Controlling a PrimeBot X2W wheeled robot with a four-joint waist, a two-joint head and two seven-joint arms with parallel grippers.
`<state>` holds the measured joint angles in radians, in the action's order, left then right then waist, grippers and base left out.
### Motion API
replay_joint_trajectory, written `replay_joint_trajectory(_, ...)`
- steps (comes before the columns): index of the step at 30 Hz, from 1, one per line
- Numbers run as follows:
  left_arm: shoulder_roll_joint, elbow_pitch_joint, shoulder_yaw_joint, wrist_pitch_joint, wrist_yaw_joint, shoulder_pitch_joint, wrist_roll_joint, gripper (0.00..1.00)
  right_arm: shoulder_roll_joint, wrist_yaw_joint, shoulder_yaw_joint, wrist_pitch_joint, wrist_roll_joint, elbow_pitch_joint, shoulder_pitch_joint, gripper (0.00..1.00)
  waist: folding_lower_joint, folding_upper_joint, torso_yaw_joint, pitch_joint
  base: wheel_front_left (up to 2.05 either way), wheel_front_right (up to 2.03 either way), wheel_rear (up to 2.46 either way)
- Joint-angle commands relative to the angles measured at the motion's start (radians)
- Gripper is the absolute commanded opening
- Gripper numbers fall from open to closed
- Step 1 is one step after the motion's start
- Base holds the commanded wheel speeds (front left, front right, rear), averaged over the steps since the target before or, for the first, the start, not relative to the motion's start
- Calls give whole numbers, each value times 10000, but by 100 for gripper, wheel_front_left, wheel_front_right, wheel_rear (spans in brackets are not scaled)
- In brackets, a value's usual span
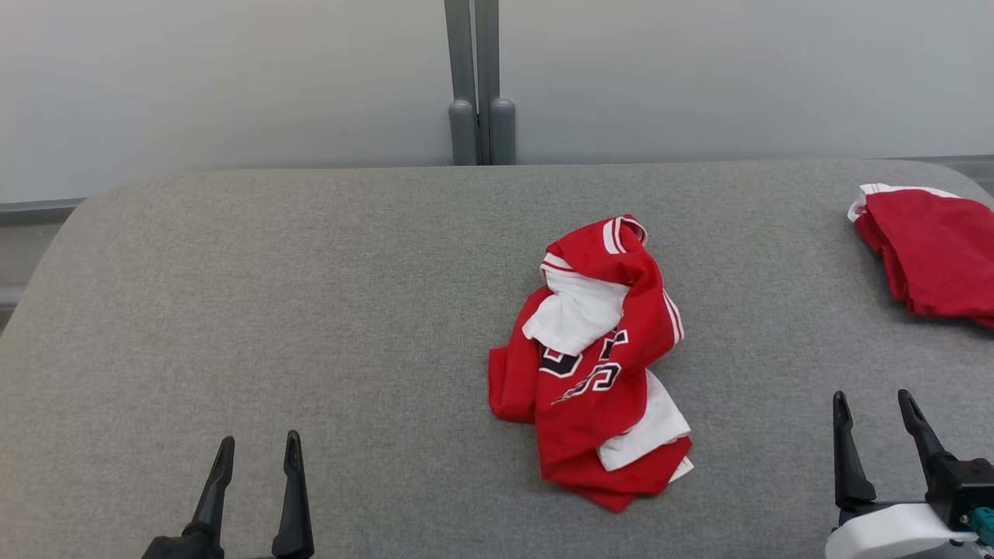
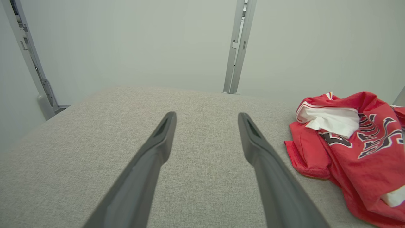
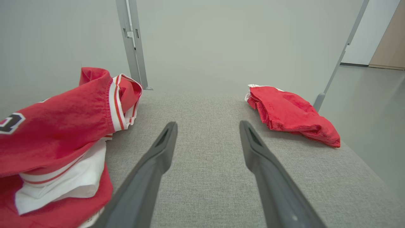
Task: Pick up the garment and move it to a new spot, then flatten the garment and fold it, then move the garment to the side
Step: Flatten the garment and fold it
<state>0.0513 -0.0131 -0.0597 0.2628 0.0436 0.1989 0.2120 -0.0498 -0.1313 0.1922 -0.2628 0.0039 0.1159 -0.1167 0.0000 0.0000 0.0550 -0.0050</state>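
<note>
The garment [image 1: 594, 357], red and white with dark printed letters, lies crumpled in a heap on the grey table [image 1: 311, 310], a little right of the middle. The left claw [image 1: 260, 439] hovers well apart from it at the near edge, fingers spread and holding nothing. The right claw [image 1: 871, 396] is also spread and empty, at the garment's other side. A folded red cloth [image 1: 932, 252] rests at the far right edge.

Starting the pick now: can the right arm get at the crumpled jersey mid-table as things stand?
Probably yes. The right gripper is open and empty, and only bare table lies between it and the crumpled jersey to its left. The folded red garment sits apart at the far right, off that path.
</note>
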Motion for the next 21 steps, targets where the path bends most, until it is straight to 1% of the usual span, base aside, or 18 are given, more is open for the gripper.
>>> replay_joint_trajectory(1,-8,-26,47,23,12,-182,125,100,-21,10,-100,-26,151,81,81,100,0,0,-47,73,0,0,0)
replay_joint_trajectory(5,-6,-17,-14,24,29,-340,153,100,-13,9,-826,-26,612,55,480,100,0,0,-79,278,0,0,0)
replay_joint_trajectory(7,-6,-5,-62,22,27,-418,163,100,-8,9,-1466,-19,766,545,603,100,0,0,-58,382,0,0,0)
replay_joint_trajectory(9,-5,28,-109,24,-20,-499,177,100,-61,9,-2462,572,904,1184,1043,100,0,0,-16,518,0,0,0)
replay_joint_trajectory(10,-5,41,-136,24,-54,-554,196,100,-213,9,-3022,966,1018,1435,1415,100,0,0,19,624,0,0,0)
replay_joint_trajectory(13,-2,47,-296,24,-99,-690,226,100,-454,12,-4032,2118,1376,2175,2049,100,0,0,145,784,0,0,0)
replay_joint_trajectory(17,1,58,-411,24,-204,-708,304,100,-544,9,-4376,2902,1695,2730,2655,100,0,0,363,821,0,0,0)
replay_joint_trajectory(21,0,85,-464,24,-276,-648,312,100,-537,10,-4263,3110,1808,2986,2749,100,0,0,550,844,0,0,0)
